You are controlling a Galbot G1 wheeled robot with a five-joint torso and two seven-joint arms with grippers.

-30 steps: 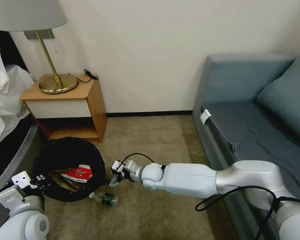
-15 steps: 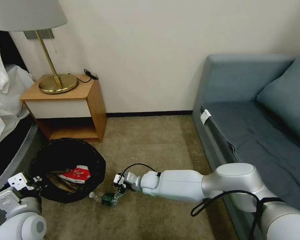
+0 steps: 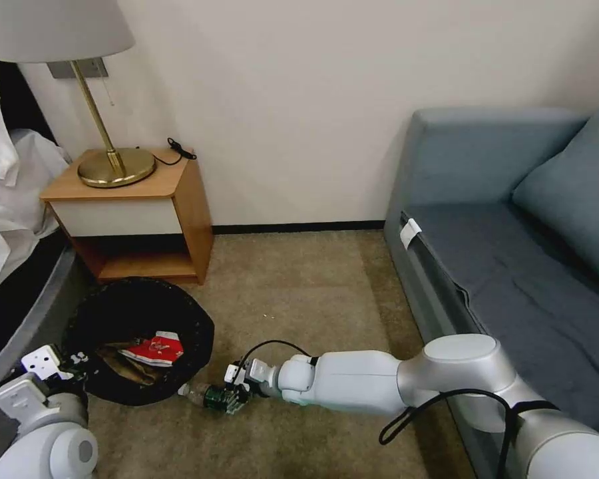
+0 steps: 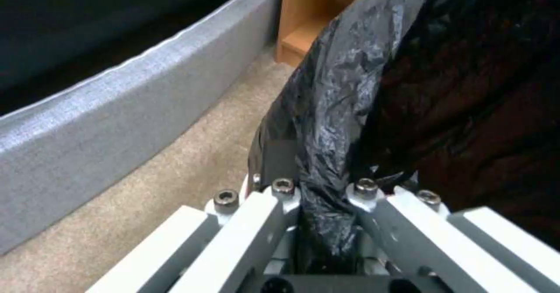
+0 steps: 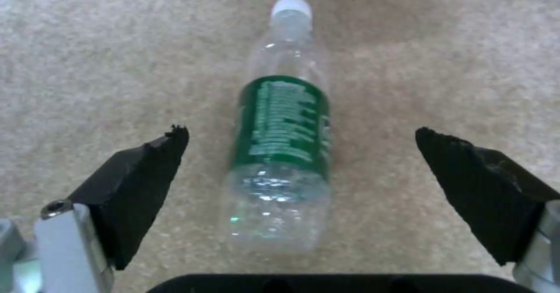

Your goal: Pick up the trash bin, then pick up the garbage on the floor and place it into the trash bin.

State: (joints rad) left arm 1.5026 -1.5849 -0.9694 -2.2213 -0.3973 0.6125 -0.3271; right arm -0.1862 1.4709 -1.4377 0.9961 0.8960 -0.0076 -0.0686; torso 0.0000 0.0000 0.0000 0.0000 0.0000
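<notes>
Two arms were out in front of the robot, over a tan carpet (image 3: 313,286) between a blue-grey sofa (image 3: 512,219) and a wooden nightstand (image 3: 140,199) that carried a brass lamp (image 3: 106,153). Just in front of the nightstand sat the trash bin (image 3: 113,309), its crinkly black liner spread wide, with a red snack packet (image 3: 156,347) and some brownish paper lying inside. Low at the bin's near left edge, the left claw (image 4: 323,205) was pressed together on a fold of the black liner at the rim. Stretched across the floor, the right claw (image 5: 300,148) had its dark pads spread wide on either side of the bottle (image 5: 283,153), neither pad touching it. That clear bottle, green label round its middle and white cap pointing away from the claw, lay flat on the carpet just beside the bin's near right edge.
</notes>
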